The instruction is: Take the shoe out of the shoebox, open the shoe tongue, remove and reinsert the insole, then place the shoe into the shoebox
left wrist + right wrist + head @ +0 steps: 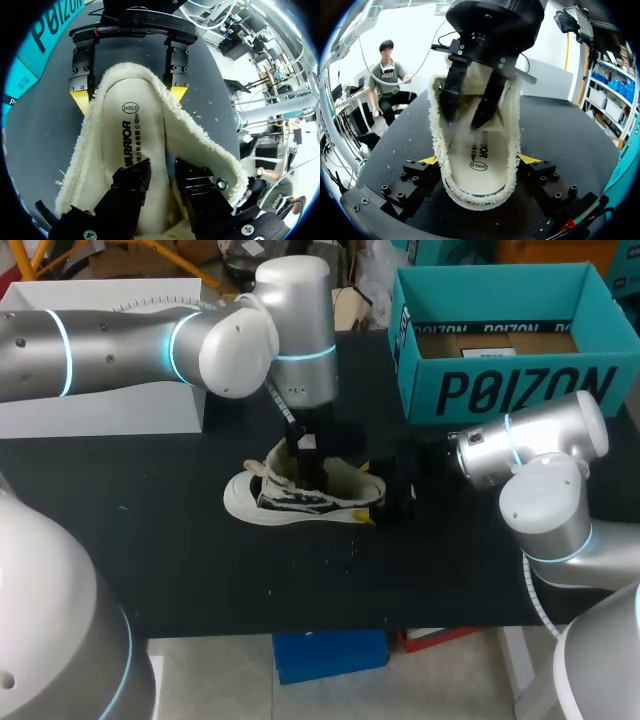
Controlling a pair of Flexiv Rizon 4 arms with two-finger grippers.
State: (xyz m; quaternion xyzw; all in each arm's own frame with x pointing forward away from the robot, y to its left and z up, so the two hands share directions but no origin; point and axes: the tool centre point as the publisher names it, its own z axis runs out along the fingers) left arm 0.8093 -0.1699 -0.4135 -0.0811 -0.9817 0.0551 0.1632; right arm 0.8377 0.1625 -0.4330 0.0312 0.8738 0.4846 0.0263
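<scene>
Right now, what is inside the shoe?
A white insole lies inside the shoe, and the left gripper pokes in above it. The toe end is hidden behind that gripper.

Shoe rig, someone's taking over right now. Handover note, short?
Left hand: open, down inside the shoe, over the insole.
Right hand: shut on the shoe's heel, one finger on each side.
Shoe stands on the table, in front of the shoebox; the insole lies flat inside the shoe.
Done: shoe out of the box, its mouth spread open. Cannot tell whether the insole has been out yet.
Left: at least putting the shoe into the shoebox.
</scene>
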